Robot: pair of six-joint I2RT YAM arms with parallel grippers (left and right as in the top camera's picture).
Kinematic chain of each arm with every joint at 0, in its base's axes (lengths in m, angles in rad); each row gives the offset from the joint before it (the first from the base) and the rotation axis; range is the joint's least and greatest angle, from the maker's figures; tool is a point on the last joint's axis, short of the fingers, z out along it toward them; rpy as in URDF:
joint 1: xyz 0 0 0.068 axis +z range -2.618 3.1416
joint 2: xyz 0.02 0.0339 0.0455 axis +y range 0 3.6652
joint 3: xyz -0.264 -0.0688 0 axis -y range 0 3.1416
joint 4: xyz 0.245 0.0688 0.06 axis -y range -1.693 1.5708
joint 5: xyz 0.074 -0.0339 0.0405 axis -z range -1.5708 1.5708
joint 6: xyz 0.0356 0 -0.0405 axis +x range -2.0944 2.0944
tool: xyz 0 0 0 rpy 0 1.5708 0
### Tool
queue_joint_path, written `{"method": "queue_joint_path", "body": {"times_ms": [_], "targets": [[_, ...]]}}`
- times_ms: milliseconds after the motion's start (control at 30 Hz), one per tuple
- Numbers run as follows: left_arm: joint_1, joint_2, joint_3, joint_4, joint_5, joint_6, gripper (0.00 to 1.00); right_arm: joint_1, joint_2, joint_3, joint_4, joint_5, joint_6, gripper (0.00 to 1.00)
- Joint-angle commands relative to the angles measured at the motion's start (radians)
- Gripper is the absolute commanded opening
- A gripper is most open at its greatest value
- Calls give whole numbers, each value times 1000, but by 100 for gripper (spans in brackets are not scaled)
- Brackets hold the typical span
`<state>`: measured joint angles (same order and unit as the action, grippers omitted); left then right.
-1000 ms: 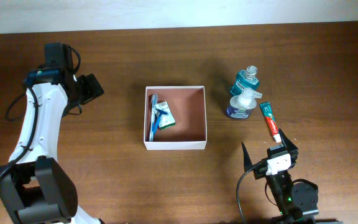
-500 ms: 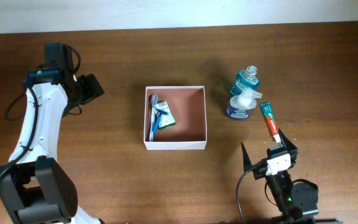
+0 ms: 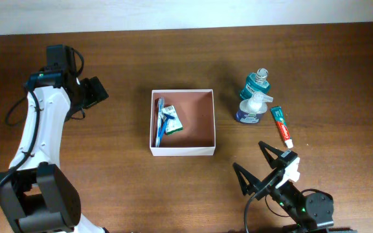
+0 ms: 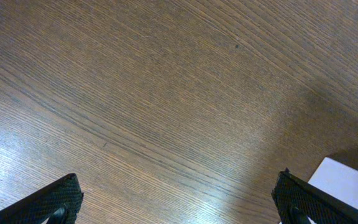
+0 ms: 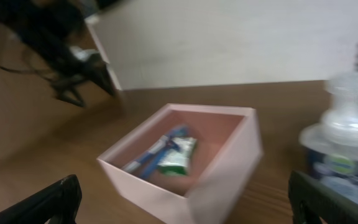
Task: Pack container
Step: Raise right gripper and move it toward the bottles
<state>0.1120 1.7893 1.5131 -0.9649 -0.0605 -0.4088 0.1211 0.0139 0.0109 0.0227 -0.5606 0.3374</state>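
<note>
The container is a square white-walled box with a reddish-brown floor at the table's middle; it also shows in the right wrist view. A blue toothbrush and a green-white packet lie in its left side. A teal mouthwash bottle, a clear pump bottle and a toothpaste tube stand or lie to its right. My left gripper is open and empty, left of the container. My right gripper is open and empty near the front edge, aimed at the container.
A corner of the container shows in the left wrist view at the lower right. A pale wall runs along the table's far edge. The left arm reaches along the left side.
My right gripper has swung left and turned toward the container, away from the toothpaste tube. The left arm and the objects have not moved.
</note>
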Motion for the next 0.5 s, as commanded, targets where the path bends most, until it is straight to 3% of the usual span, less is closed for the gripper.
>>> {"method": "queue_joint_path", "body": {"times_ms": [0,200,467], "targets": [[3,-23,14,-1,-8,5,99,-4,-8,56,13,-64,98,98],[3,-23,14,-1,-8,5,99,-4,48,271,-37,85,86,98],[3,-23,14,-1,-8,5,99,-4,343,620,-356,105,33,99]]}}
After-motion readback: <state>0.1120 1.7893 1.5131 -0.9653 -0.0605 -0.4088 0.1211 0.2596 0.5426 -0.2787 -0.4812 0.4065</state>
